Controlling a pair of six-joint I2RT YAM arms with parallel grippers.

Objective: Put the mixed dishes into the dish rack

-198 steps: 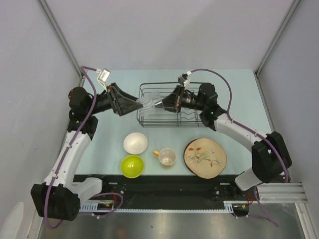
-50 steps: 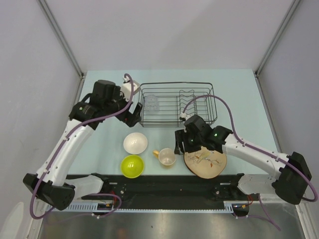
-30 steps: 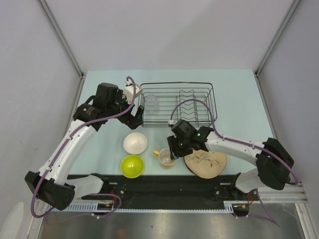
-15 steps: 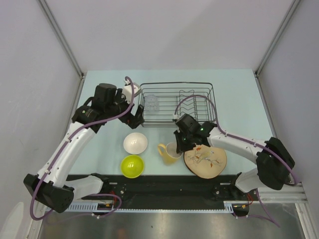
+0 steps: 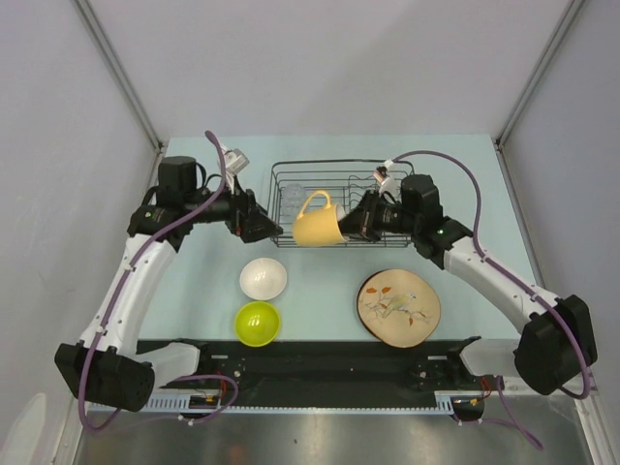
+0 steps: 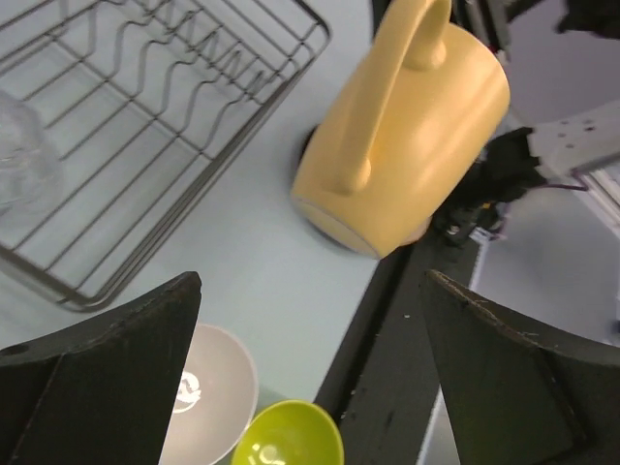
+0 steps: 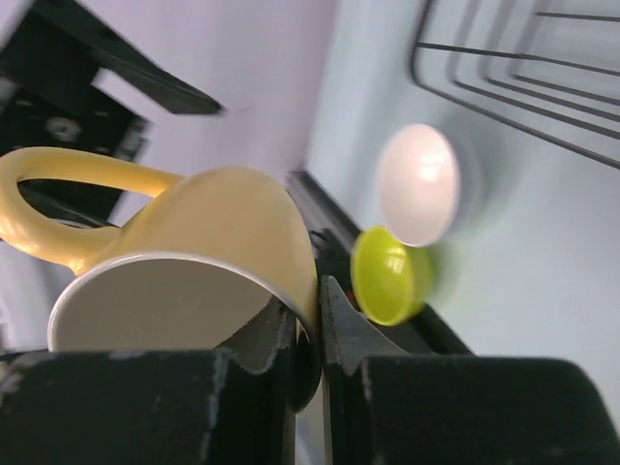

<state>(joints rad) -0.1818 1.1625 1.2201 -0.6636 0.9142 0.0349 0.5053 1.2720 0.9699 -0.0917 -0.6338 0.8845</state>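
Two claws, your right claw (image 5: 357,221) pinched tight on the rim of the yellow mug (image 5: 315,223), mug tipped in the air by the near edge of the black dish rack (image 5: 387,165), your left claw (image 5: 263,228) spread wide, holding nothing

This is a robotics lab test cell, not a kitchen. Plain grey panels (image 5: 329,68) close it in on three sides, joined by bare metal frame bars (image 5: 118,73). A left arm (image 5: 126,291) and a right arm (image 5: 484,276), both white and black machines, are bolted to a black rail (image 5: 320,351) at the near edge of a pale green bench (image 5: 465,184). Purple cables (image 5: 431,153) loop along them. The only household things are staged props: a wire dish rack (image 5: 329,163), a clear cup, a white bowl (image 5: 263,278), a green bowl (image 5: 257,323), a patterned plate (image 5: 399,307) and a yellow mug (image 5: 315,225).
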